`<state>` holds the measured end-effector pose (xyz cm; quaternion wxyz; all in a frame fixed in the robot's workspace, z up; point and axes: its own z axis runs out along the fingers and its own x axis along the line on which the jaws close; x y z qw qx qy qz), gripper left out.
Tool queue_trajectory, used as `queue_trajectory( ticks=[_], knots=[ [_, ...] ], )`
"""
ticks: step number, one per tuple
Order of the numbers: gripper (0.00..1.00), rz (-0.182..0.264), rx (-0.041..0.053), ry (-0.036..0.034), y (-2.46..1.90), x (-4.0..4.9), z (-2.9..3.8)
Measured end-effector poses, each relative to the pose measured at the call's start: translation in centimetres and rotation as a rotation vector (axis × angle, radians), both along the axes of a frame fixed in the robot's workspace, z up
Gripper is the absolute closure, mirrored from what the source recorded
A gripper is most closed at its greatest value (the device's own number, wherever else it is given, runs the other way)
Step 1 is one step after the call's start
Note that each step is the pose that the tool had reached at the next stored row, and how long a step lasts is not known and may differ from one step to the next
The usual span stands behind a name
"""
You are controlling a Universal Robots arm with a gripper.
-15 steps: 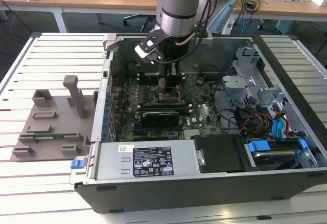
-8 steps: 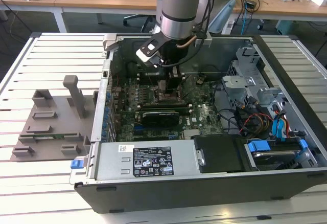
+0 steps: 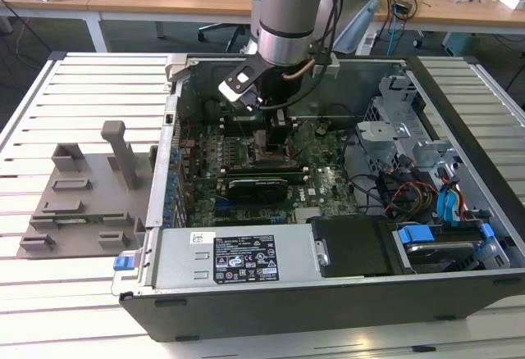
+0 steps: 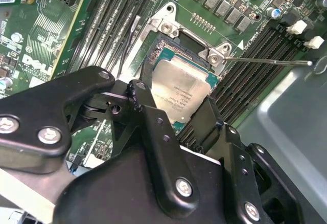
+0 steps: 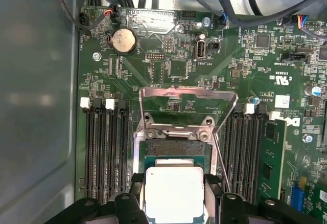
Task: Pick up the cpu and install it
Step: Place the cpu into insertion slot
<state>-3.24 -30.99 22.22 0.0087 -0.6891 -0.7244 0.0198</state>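
cpu (image 5: 173, 196) gripped by pincer (image 5: 174, 184) at socket (image 5: 173, 148); memory slots (image 5: 104, 152) flanking.

Wooden desks (image 3: 131, 2) behind slatted white table (image 3: 90, 80)

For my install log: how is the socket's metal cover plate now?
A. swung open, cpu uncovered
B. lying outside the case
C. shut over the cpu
A: in the first wrist view the cover plate stands swung open, and the cpu shows bare.
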Motion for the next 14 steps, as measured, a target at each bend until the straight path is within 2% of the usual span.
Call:
queue_trajectory(
  ticks=[11, 14],
  knots=[
    [0.45, 0.0, -0.0001, 0.0001, 0.0, 0.0, -0.94],
    [0.45, 0.0, -0.0001, 0.0001, 0.0, 0.0, -1.46]
  ],
)
